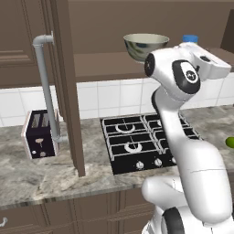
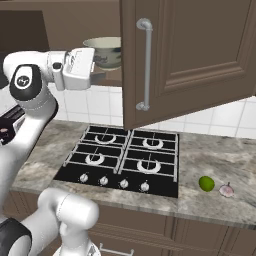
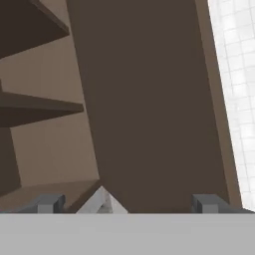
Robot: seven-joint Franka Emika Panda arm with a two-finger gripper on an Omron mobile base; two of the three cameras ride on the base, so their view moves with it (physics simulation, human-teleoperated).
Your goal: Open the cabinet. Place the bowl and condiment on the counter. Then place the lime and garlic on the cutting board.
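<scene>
Hand view shows the gripper (image 3: 127, 203) with its two finger tips far apart, open wide and holding nothing. Ahead of it is the dark brown inside of the cabinet (image 3: 144, 99), with shelf edges at 9 o'clock and white tiles (image 3: 234, 74) at 3 o'clock.

Left base view has the white hand raised in front of the cabinet shelf. Touching its 9 o'clock side in the picture stands the bowl (image 1: 145, 45) on the shelf: wide, round, mottled grey-green outside and pale cream inside. The blue lid of the condiment (image 1: 190, 39) appears just above the hand, at 12 o'clock.

Both cabinet doors are open, each with a long grey bar handle (image 2: 146, 65). Below lies the black stove (image 2: 122, 160) in the marbled counter (image 2: 220, 160). At 3 o'clock from the stove the small bright green lime (image 2: 206, 183) lies on the counter, with the pale garlic (image 2: 227, 190) just beside it. A dark toaster (image 1: 40, 135) stands at 9 o'clock from the stove.
</scene>
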